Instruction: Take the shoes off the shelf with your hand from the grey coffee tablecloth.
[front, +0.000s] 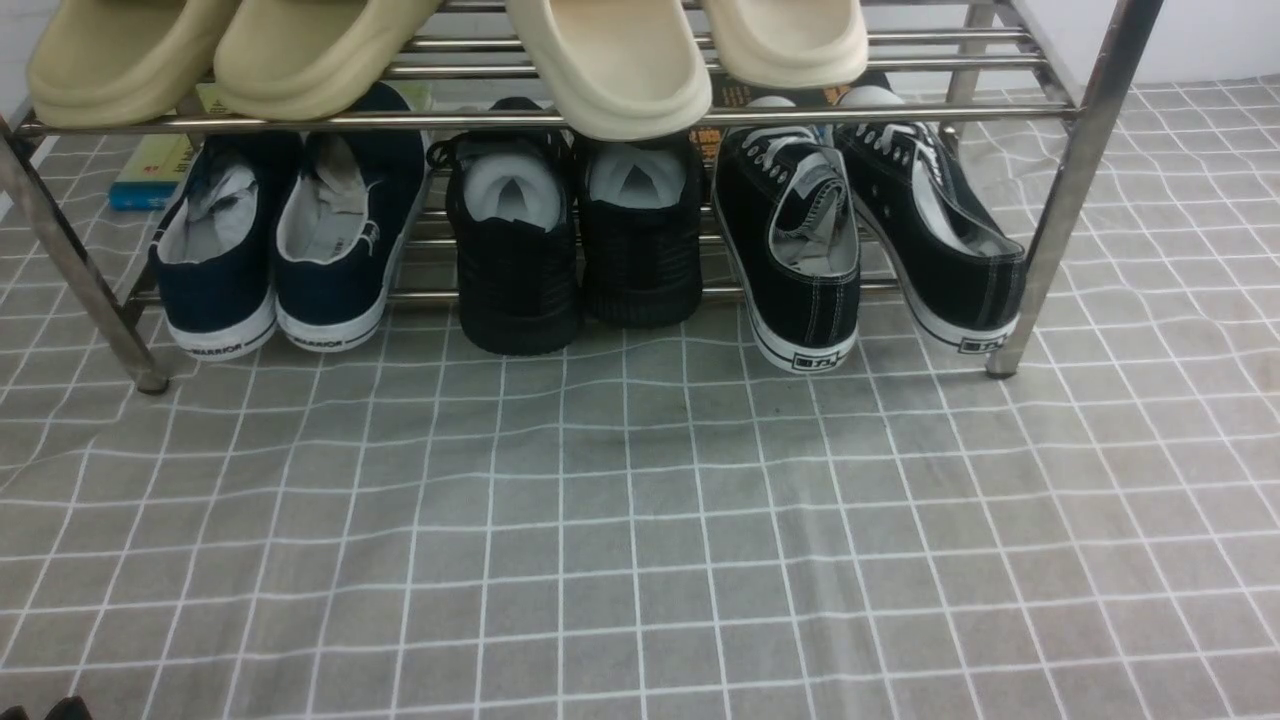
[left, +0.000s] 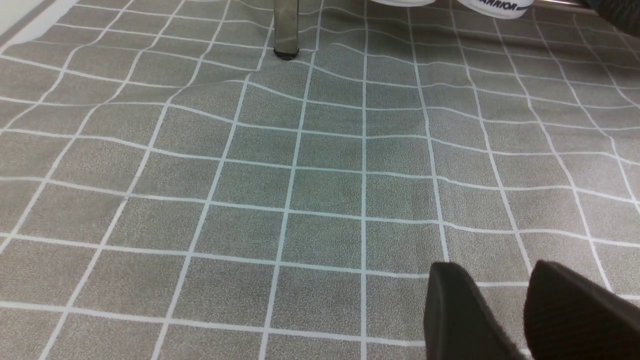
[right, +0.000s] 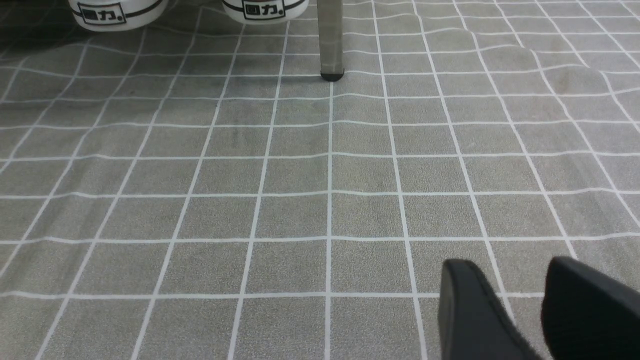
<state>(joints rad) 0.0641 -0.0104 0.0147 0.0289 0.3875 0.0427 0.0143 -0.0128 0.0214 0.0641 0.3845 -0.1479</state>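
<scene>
The shoes, black canvas low-tops with white laces, sit side by side at the right end of the shelf's (front: 560, 118) lower tier: one shoe (front: 800, 250) and its mate (front: 940, 240), heels toward me. Their white heel ends (right: 117, 12) (right: 264, 7) show in the right wrist view, beside a shelf leg (right: 330, 40). My right gripper (right: 510, 270) hovers low over the grey coffee tablecloth (front: 640, 520), well short of the shoes, open and empty. My left gripper (left: 495, 272) is also open over the cloth, empty, near the shelf's other leg (left: 286, 30).
Navy sneakers (front: 290, 230) and all-black mesh sneakers (front: 570, 240) share the lower tier to the left of the shoes. Beige slippers (front: 610, 60) overhang the upper tier just above. The right shelf leg (front: 1050, 250) stands close beside the outer shoe. A flat blue-yellow item (front: 150, 170) lies behind.
</scene>
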